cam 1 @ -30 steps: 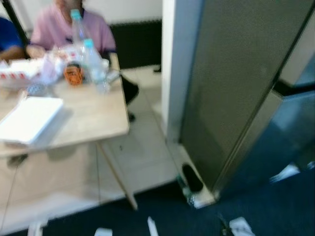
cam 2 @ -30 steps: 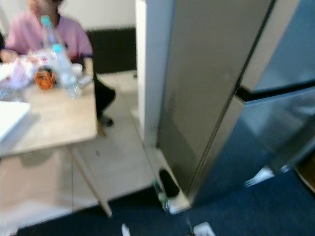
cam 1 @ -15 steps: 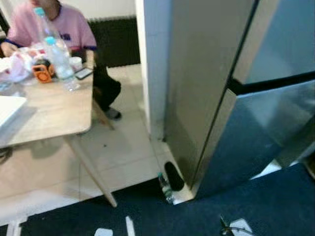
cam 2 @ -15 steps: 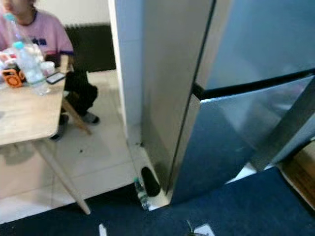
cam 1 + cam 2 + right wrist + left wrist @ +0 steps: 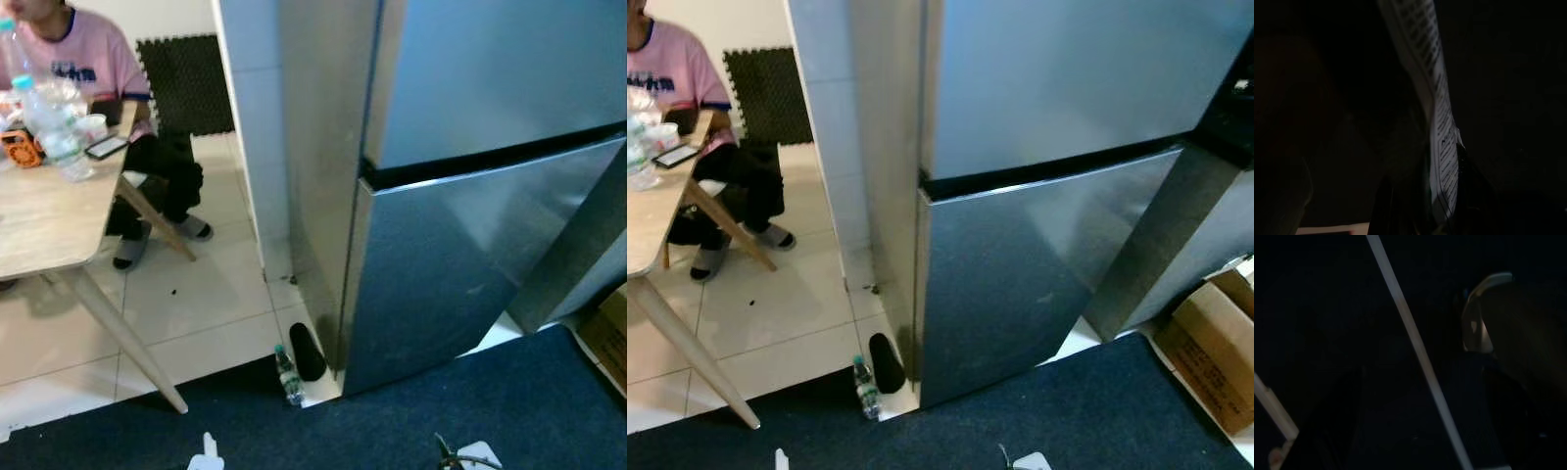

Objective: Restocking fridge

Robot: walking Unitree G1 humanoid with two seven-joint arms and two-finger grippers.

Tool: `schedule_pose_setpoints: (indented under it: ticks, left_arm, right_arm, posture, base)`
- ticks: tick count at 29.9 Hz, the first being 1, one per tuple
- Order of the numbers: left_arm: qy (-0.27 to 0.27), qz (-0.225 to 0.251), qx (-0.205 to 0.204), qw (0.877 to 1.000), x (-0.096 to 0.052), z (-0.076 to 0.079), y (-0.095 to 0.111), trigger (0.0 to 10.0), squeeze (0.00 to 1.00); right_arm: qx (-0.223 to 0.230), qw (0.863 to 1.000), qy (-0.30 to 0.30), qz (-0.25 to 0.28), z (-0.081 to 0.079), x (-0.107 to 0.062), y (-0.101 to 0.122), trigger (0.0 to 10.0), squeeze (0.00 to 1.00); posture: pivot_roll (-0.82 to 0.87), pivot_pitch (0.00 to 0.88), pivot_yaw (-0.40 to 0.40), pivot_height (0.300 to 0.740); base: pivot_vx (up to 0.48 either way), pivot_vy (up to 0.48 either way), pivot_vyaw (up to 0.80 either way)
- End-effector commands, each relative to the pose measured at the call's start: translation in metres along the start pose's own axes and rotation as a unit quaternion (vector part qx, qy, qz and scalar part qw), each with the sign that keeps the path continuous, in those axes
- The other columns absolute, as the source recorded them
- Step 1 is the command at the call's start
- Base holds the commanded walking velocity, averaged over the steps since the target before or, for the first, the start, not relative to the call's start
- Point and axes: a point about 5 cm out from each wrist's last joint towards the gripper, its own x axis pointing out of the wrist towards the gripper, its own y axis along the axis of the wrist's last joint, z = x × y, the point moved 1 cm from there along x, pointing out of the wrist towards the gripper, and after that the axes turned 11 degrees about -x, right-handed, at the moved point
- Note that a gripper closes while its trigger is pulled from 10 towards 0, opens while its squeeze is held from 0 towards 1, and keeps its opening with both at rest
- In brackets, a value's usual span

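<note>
Facing the closed steel fridge (image 5: 460, 196) on a blue carpet (image 5: 490, 421), the head views show a water bottle (image 5: 288, 376) lying at its base. Wrist views are dark: whether either gripper is open or closed cannot be told. Stepping closer risks kicking the bottle, a seated person (image 5: 88, 69) nearby.
</note>
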Motion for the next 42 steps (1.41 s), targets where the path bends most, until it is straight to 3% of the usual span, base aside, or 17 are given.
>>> schedule_pose_setpoints:
  ticks: [1, 7, 15, 19, 23, 24, 25, 28, 30, 31, 33, 34, 36, 38, 40, 41, 42]
  left_arm:
    - [-0.017, -0.015, 0.005, 1.000, 0.000, 0.008, -0.009, 10.0, 0.00]
    - [-0.020, -0.014, 0.016, 1.000, 0.000, 0.009, -0.008, 10.0, 0.00]
    - [0.004, 0.034, -0.012, 0.999, 0.001, 0.001, 0.014, 10.0, 0.00]
    - [0.000, 0.090, -0.031, 0.995, 0.001, 0.001, 0.043, 10.0, 0.00]
    - [-0.020, 0.184, -0.072, 0.980, -0.005, 0.000, 0.096, 10.0, 0.03]
    - [-0.067, 0.259, -0.074, 0.961, -0.016, 0.008, 0.144, 10.0, 0.87]
    - [-0.090, 0.293, -0.063, 0.950, -0.023, 0.012, 0.166, 10.0, 1.00]
    - [-0.111, 0.328, -0.048, 0.937, -0.032, 0.017, 0.189, 10.0, 1.00]
    - [-0.130, 0.371, -0.028, 0.919, -0.046, 0.022, 0.217, 10.0, 1.00]
    - [-0.130, 0.371, -0.028, 0.919, -0.046, 0.022, 0.217, 10.0, 1.00]
    - [-0.165, 0.444, 0.016, 0.881, -0.074, 0.032, 0.263, 10.0, 1.00]
    - [-0.165, 0.444, 0.016, 0.881, -0.074, 0.032, 0.263, 10.0, 1.00]
    - [-0.199, 0.486, 0.052, 0.849, -0.097, 0.040, 0.290, 10.0, 1.00]
    - [-0.225, 0.505, 0.079, 0.830, -0.113, 0.044, 0.308, 10.0, 1.00]
    - [-0.234, 0.512, 0.092, 0.821, -0.120, 0.045, 0.315, 10.0, 1.00]
    - [-0.230, 0.521, 0.109, 0.815, -0.128, 0.045, 0.324, 10.0, 0.00]
    - [-0.230, 0.521, 0.109, 0.815, -0.128, 0.045, 0.324, 10.0, 0.00]
  right_arm:
    - [0.001, 1.000, -0.001, 0.014, -0.001, 0.000, 0.007, 10.0, 0.00]
    - [-0.002, 1.000, -0.001, 0.014, 0.000, 0.000, 0.007, 10.0, 0.00]
    - [-0.003, 1.000, -0.001, 0.015, 0.001, 0.000, 0.008, 10.0, 0.00]
    - [-0.003, 1.000, -0.001, 0.016, 0.000, 0.000, 0.009, 10.0, 0.00]
    - [-0.003, 1.000, 0.000, 0.013, -0.002, 0.000, 0.005, 10.0, 0.00]
    - [-0.004, 1.000, 0.000, 0.010, -0.003, 0.000, 0.003, 10.0, 0.00]
    - [-0.003, 1.000, 0.001, 0.010, -0.003, 0.000, 0.002, 10.0, 0.00]
    - [-0.001, 1.000, 0.002, 0.010, -0.004, 0.000, 0.001, 10.0, 0.00]
    - [0.000, 1.000, 0.003, 0.010, -0.006, 0.001, 0.000, 10.0, 0.00]
    - [0.000, 1.000, 0.003, 0.010, -0.006, 0.001, 0.000, 10.0, 0.00]
    - [0.001, 1.000, 0.006, 0.004, -0.009, 0.001, -0.007, 10.0, 0.00]
    - [0.001, 1.000, 0.006, 0.004, -0.009, 0.001, -0.007, 10.0, 0.00]
    - [0.002, 1.000, 0.008, -0.003, -0.013, 0.001, -0.014, 10.0, 0.00]
    - [0.002, 1.000, 0.010, -0.006, -0.015, 0.000, -0.018, 10.0, 0.00]
    - [0.003, 1.000, 0.011, -0.008, -0.016, 0.000, -0.021, 10.0, 0.00]
    - [0.002, 1.000, 0.011, -0.011, -0.016, 0.000, -0.024, 10.0, 0.00]
    - [0.002, 1.000, 0.011, -0.011, -0.016, 0.000, -0.024, 10.0, 0.00]
  posture:
    - [-0.02, 0.023, 0.008, 0.740]
    - [-0.02, 0.020, 0.006, 0.740]
    - [-0.02, 0.027, 0.009, 0.740]
    - [-0.02, 0.037, 0.012, 0.740]
    - [-0.02, 0.045, 0.011, 0.740]
    - [-0.02, 0.049, 0.013, 0.740]
    - [-0.02, 0.057, 0.017, 0.740]
    - [-0.03, 0.062, 0.020, 0.740]
    - [-0.03, 0.072, 0.025, 0.740]
    - [-0.03, 0.072, 0.025, 0.740]
    - [-0.04, 0.100, 0.037, 0.740]
    - [-0.04, 0.100, 0.037, 0.740]
    - [-0.05, 0.124, 0.044, 0.740]
    - [-0.05, 0.144, 0.046, 0.740]
    - [-0.06, 0.149, 0.047, 0.740]
    - [-0.06, 0.170, 0.048, 0.740]
    - [-0.06, 0.170, 0.048, 0.740]
  base:
    - [0.000, 0.000, 0.00]
    - [0.000, -0.308, 0.00]
    - [0.000, -0.047, 0.00]
    - [0.000, 0.000, 0.00]
    - [0.000, 0.000, 0.00]
    - [0.000, 0.000, 0.00]
    - [0.000, 0.000, 0.00]
    - [0.000, 0.000, 0.00]
    - [0.000, 0.000, 0.00]
    - [0.000, 0.000, 0.00]
    - [0.000, 0.000, 0.00]
    - [0.000, 0.000, 0.00]
    - [0.000, 0.000, 0.00]
    - [0.000, 0.000, 0.00]
    - [0.000, 0.000, 0.00]
    - [0.000, 0.000, 0.00]
    - [0.000, 0.000, 0.00]
